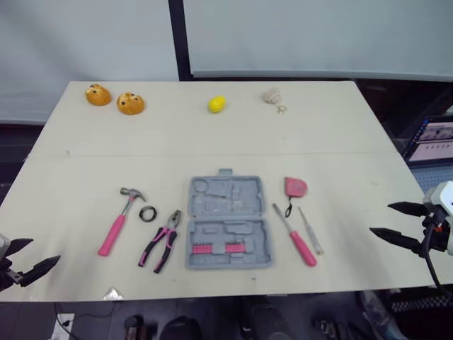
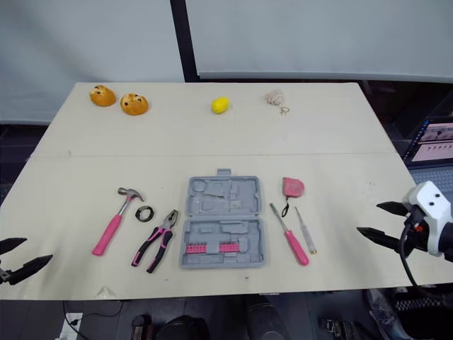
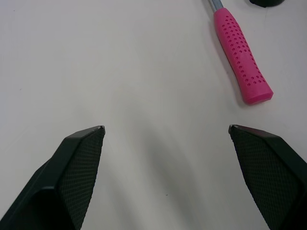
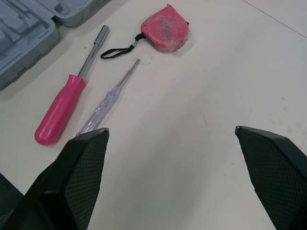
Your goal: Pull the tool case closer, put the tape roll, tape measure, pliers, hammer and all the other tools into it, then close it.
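An open grey tool case (image 1: pixel 228 222) lies flat at the table's front middle, with pink bits in its near half. Left of it lie a pink-handled hammer (image 1: pixel 117 223), a black tape roll (image 1: pixel 148 213) and pink pliers (image 1: pixel 161 241). Right of it lie a pink tape measure (image 1: pixel 295 187), a pink-handled driver (image 1: pixel 297 237) and a clear-handled screwdriver (image 1: pixel 310 231). My left gripper (image 1: pixel 25 262) stands open at the front left edge, short of the hammer handle (image 3: pixel 242 57). My right gripper (image 1: pixel 396 223) is open at the front right, apart from the tape measure (image 4: pixel 164 28) and the driver (image 4: pixel 64 108).
At the table's far side sit two orange buns (image 1: pixel 113 99), a lemon (image 1: pixel 217 104) and a small beige object with a ring (image 1: pixel 273 97). A laptop screen (image 1: pixel 433 140) glows off the table's right edge. Bare tabletop lies between the tools and the far items.
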### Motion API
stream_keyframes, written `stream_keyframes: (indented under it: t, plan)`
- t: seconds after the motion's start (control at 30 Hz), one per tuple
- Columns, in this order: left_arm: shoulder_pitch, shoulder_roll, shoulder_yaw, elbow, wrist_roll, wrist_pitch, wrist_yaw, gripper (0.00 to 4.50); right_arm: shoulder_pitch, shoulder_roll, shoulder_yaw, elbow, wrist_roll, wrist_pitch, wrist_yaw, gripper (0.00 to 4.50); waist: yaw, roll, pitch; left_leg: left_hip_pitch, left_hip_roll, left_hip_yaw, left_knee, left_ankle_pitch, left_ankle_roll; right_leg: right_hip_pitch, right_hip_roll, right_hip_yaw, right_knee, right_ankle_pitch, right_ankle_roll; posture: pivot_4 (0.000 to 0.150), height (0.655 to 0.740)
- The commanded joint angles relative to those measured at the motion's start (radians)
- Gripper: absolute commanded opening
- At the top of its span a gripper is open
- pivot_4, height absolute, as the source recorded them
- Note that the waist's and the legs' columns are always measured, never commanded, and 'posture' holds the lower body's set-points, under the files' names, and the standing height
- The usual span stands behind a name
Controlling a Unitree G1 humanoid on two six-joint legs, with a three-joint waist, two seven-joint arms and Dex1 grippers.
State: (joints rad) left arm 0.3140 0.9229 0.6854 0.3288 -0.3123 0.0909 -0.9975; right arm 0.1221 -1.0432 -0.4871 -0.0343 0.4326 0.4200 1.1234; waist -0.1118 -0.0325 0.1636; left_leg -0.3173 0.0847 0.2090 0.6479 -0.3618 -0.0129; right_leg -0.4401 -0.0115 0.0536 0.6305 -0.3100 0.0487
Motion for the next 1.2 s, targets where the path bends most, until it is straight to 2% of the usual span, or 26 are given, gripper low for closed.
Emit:
stream_keyframes:
  t: [0.03, 0.7, 0.87, 1.0, 1.2]
  plan:
    - [-0.002, 0.012, 0.016, -0.011, -0.01, 0.003, 0.006, 4.45, -0.007, -0.004, -0.051, -0.018, 0.018, 0.0, 0.0, 4.5, 0.0, 0.0, 0.0, 0.0, 0.0, 0.0, 0.0, 0.0, 0.0, 0.0, 0.0, 0.0, 0.0, 0.0, 0.0, 0.15, 0.74]
    - [-0.011, 0.002, -0.001, -0.038, -0.01, 0.036, 0.024, 4.45, -0.017, 0.0, -0.046, -0.01, 0.008, -0.014, -0.013, 4.5, 0.0, 0.0, 0.0, 0.0, 0.0, 0.0, 0.002, 0.0, 0.0, 0.0, 0.0, 0.0, 0.003, 0.001, 0.002, 0.15, 0.74]
    - [-0.007, 0.011, -0.027, -0.153, -0.046, 0.102, -0.019, 4.45, -0.025, -0.003, -0.037, -0.056, 0.018, 0.01, -0.022, 4.5, 0.0, 0.0, 0.0, 0.0, 0.0, 0.0, 0.002, 0.001, 0.0, 0.0, 0.0, 0.0, 0.004, 0.001, 0.003, 0.15, 0.74]
    - [-0.126, 0.056, -0.181, -0.295, -0.082, 0.178, -0.105, 4.45, -0.094, 0.002, 0.043, -0.219, 0.073, 0.125, -0.072, 4.5, 0.002, 0.0, 0.0, 0.0, -0.001, 0.0, 0.005, 0.001, 0.0, 0.0, 0.0, 0.001, 0.007, 0.002, 0.003, 0.15, 0.74]
    - [-0.433, 0.062, -0.481, -0.266, -0.032, 0.166, -0.244, 4.45, -0.239, 0.028, 0.249, -0.318, 0.057, 0.224, -0.142, 4.5, 0.004, 0.001, -0.001, -0.001, -0.002, -0.002, 0.004, 0.003, -0.002, -0.001, 0.001, 0.0, 0.01, 0.002, 0.004, 0.15, 0.74]
